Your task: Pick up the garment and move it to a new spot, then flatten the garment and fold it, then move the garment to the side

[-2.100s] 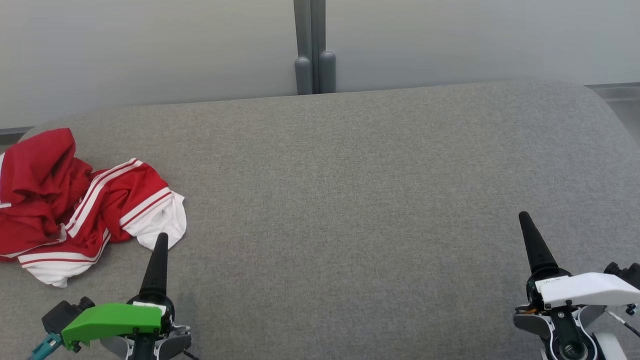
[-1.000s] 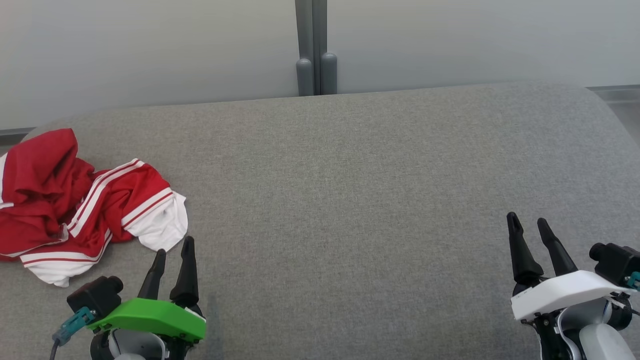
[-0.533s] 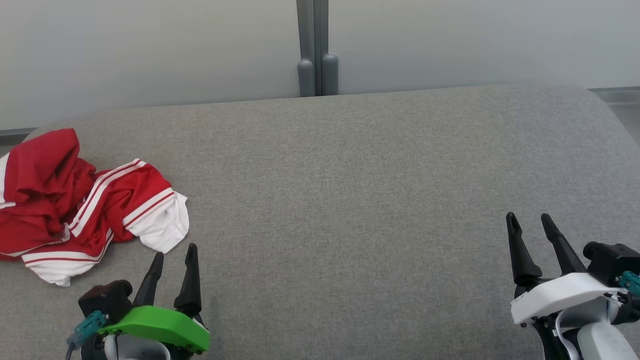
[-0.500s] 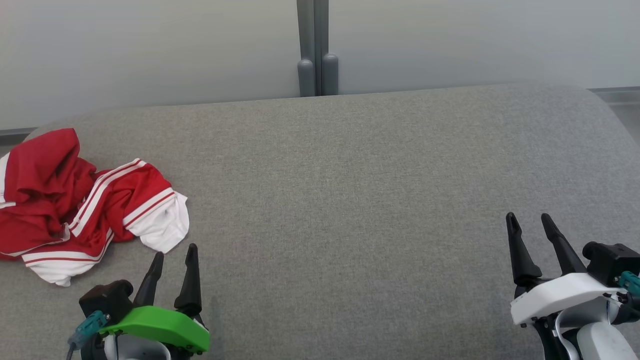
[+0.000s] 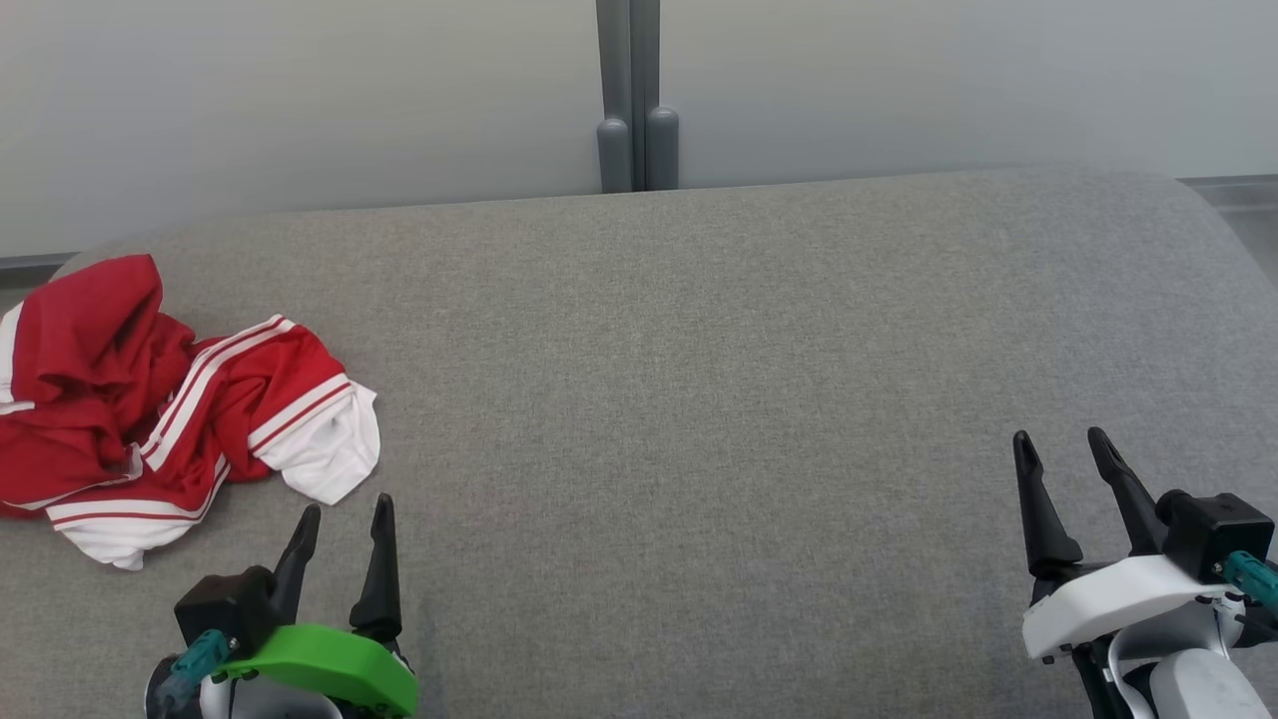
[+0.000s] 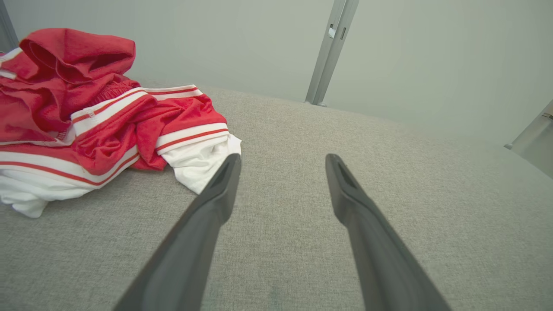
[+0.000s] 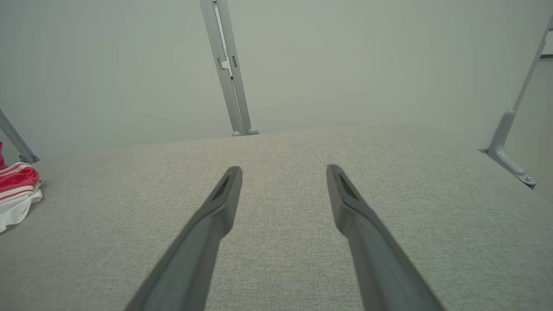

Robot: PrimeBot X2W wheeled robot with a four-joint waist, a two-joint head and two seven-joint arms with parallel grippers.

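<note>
A red garment [image 5: 150, 399] with white stripes and white panels lies crumpled at the left end of the grey padded table [image 5: 699, 399]. In the left wrist view the garment [image 6: 95, 125] sits to the upper left, its white corner just beyond my left fingertip. My left gripper [image 5: 344, 514] stands open near the front left, a short way in front of that white corner, holding nothing. The left gripper [image 6: 283, 160] shows its two dark fingers spread over bare fabric. My right gripper [image 5: 1060, 439] is open at the front right, far from the garment [image 7: 17, 194], and the right gripper [image 7: 284, 170] is empty.
A pale wall runs behind the table, with a grey upright post [image 5: 636, 100] at its middle. A metal bracket [image 7: 510, 147] stands off the table's right end. The table's rounded far corners fall away at both ends.
Both grippers have stayed almost in place since half a second ago. Two seconds ago each gripper was turned edge-on; both now show two spread fingers. The garment has not moved.
</note>
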